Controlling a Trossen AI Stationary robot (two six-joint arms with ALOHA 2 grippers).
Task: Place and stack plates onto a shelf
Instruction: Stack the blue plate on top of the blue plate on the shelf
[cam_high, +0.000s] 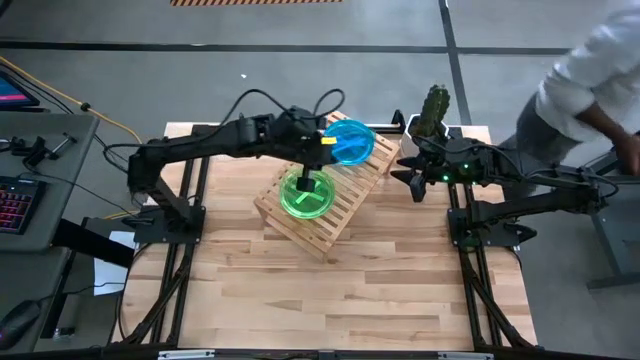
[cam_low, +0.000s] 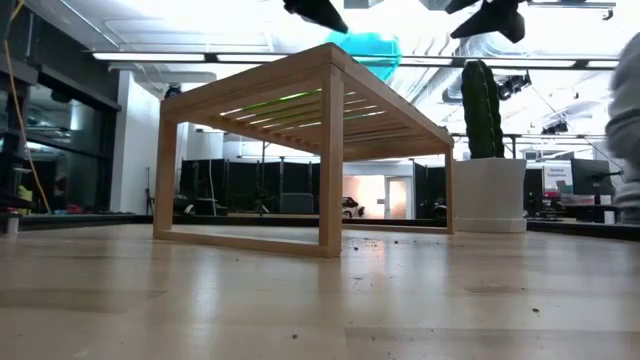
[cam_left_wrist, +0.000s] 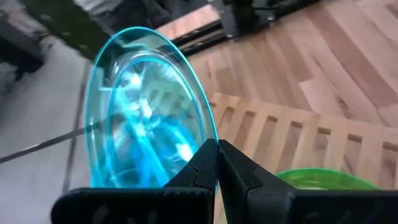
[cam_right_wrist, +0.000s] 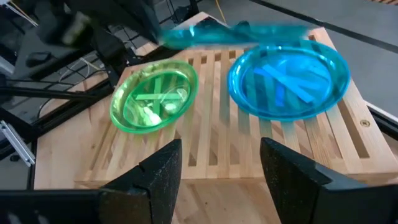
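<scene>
Your left pincer (cam_left_wrist: 217, 163) is clenched on the rim of a blue plate (cam_left_wrist: 146, 112), which it carries tilted in the air over the far end of the shelf (cam_high: 330, 215); in the high view this held plate (cam_high: 350, 140) overlaps a second blue plate lying flat on the slats beneath it, and the right wrist view shows that resting blue plate (cam_right_wrist: 288, 81) clearly, with the held one a blur above its far edge. Beside it on the shelf sits a green plate (cam_high: 306, 193), also flat on the slats, just apart from the blue one (cam_right_wrist: 153, 98). Both resting plates bear lighter cross marks. The shelf stands at an angle on the wooden surface (cam_high: 330, 300), toward its far side; from the low view you see it as a light wooden frame (cam_low: 330, 150) with the blue of a plate showing above its top. Your right pincer (cam_high: 412, 178) hangs just beside the shelf's far right end, fingers half open and holding nothing, pointing at the two resting plates (cam_right_wrist: 221, 165). Behind it, at the surface's far right corner, stands a cactus (cam_high: 434, 108) in a white pot (cam_low: 489, 195). Beyond the surface, at the right edge, you can see a person (cam_high: 590, 70) in a light top.
</scene>
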